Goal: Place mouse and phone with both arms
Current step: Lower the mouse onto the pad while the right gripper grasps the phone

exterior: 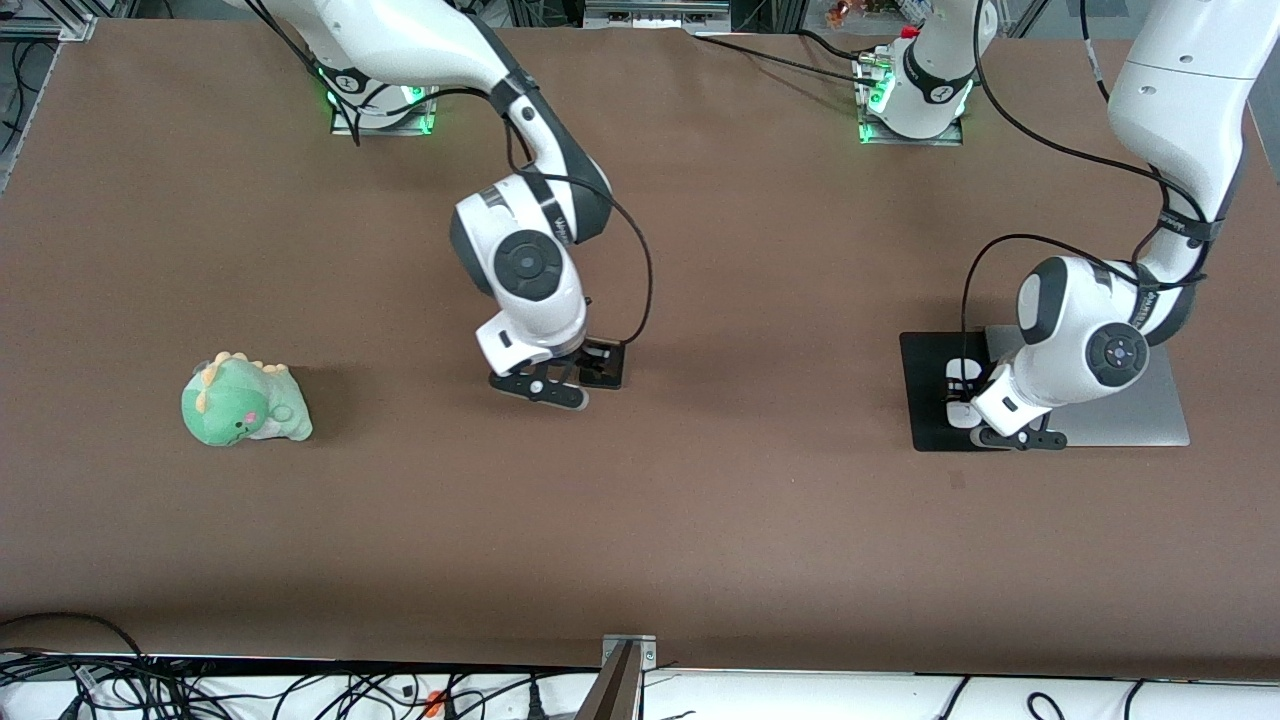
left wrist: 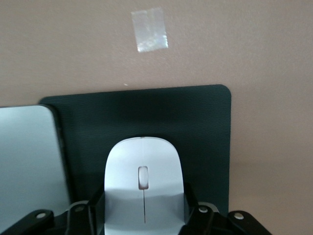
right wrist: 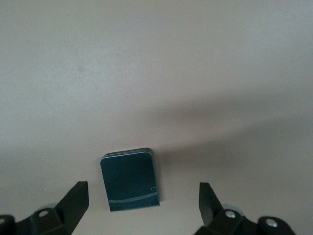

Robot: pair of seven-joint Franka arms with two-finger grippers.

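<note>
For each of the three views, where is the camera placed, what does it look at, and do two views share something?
Front: high across the table, facing both arms' bases.
Left wrist: looks down past the left gripper, shut on the mouse, over the black mat.
Right wrist: looks down past the open right gripper at the phone.
Shared: front shows the mat.

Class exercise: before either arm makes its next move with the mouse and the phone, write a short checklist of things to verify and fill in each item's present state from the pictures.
1. Left end effector around the mouse, a finger on each side: ok.
2. Mouse over the black mat, beside the silver laptop: ok.
3. Mouse resting on the mat or lifted: cannot tell.
4. Right end effector open: ok.
5. Phone lies on the table, apart from both fingers: ok.
6. Green plush dinosaur away from both arms: ok.
</note>
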